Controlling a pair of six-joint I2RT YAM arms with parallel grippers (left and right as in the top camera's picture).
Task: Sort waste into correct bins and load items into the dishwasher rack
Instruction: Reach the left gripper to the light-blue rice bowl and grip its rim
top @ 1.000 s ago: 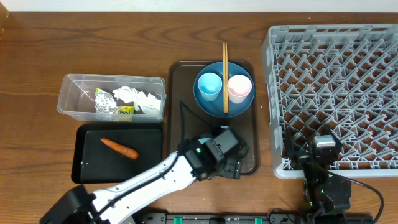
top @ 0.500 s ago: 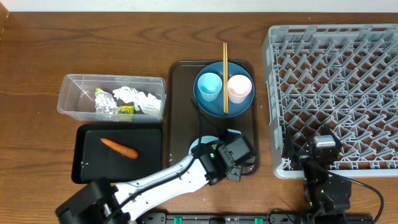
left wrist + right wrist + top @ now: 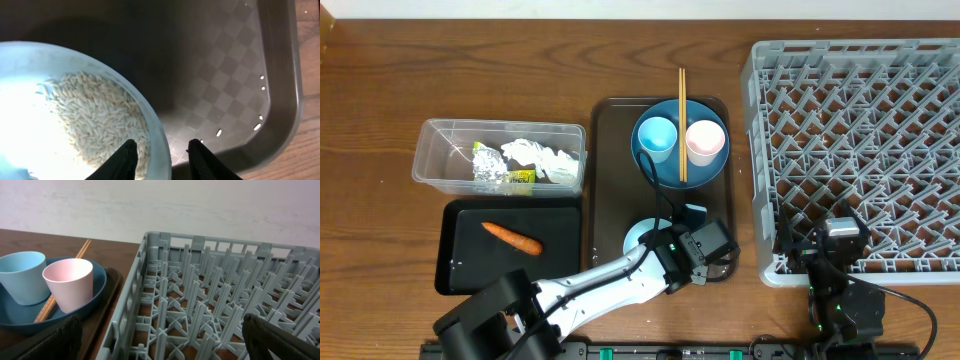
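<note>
The left claw is narrow, one finger inside the white bowl of rice, one outside; whether it pinches the rim cannot be told. The bowl sits near the raised corner of the brown tray, with bare tray beside it. The label on the foil wrapper is too small to read. The right claw gapes wide at the edge of the grey rack.

I see a dark brown wood-grain worktop, evenly lit; a plain off-white wall stands behind it.
</note>
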